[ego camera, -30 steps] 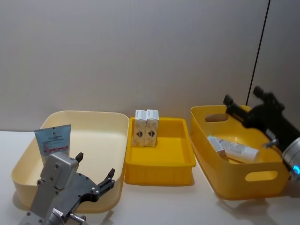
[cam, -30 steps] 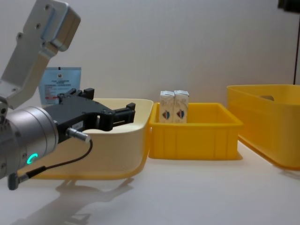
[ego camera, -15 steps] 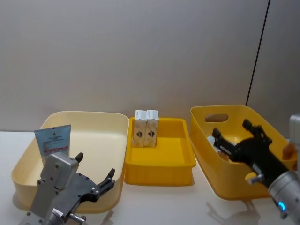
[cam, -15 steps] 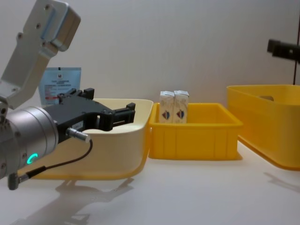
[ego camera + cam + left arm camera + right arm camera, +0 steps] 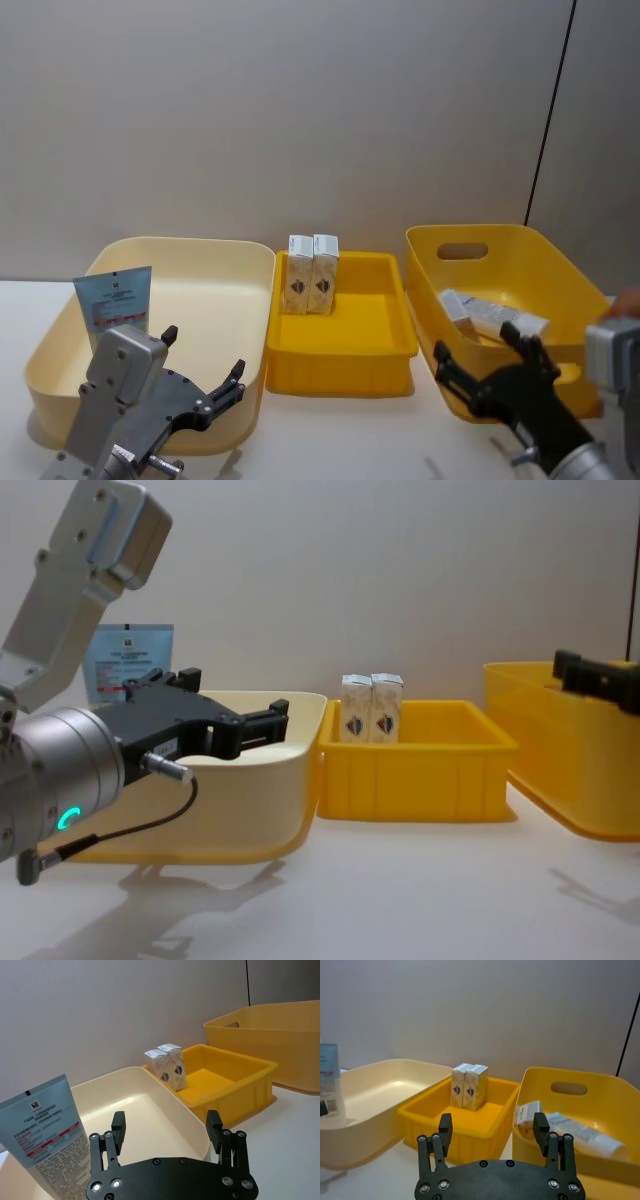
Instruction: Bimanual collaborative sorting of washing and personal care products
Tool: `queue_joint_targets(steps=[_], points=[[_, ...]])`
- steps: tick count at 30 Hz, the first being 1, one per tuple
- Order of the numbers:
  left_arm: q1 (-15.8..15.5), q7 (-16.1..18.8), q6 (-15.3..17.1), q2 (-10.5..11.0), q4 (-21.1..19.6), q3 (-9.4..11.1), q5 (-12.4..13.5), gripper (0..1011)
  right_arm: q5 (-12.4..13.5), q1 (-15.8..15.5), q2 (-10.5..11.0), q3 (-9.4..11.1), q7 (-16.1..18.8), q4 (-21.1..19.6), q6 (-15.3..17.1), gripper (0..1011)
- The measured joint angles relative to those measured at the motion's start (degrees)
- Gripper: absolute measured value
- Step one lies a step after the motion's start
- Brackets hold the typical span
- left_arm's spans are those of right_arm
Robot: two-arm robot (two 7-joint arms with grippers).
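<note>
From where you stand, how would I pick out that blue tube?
Find the big cream plastic bin, leftmost of three. Near its left wall stands a tall light-blue squeeze tube, flat end up, with dark print and a red stripe. It alone is tall and blue: the small white cartons pair up in the middle yellow tray, and the pale packs in the deep yellow bin lie flat.

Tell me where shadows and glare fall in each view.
Chest view: soft shadows on the table below the left gripper and cream bin. Right wrist view: a highlight on that bin's floor. Head view: faint shadow beneath the yellow tray.
</note>
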Motion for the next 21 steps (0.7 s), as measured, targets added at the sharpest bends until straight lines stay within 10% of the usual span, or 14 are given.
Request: queue_joint_targets(steps=[21], points=[[0.0,0.0,0.0,0.0,0.0,0.0,0.0,1001,-1.0,-4.0,-0.2,-1.6,-3.0,-1.8,-0.8,1001]])
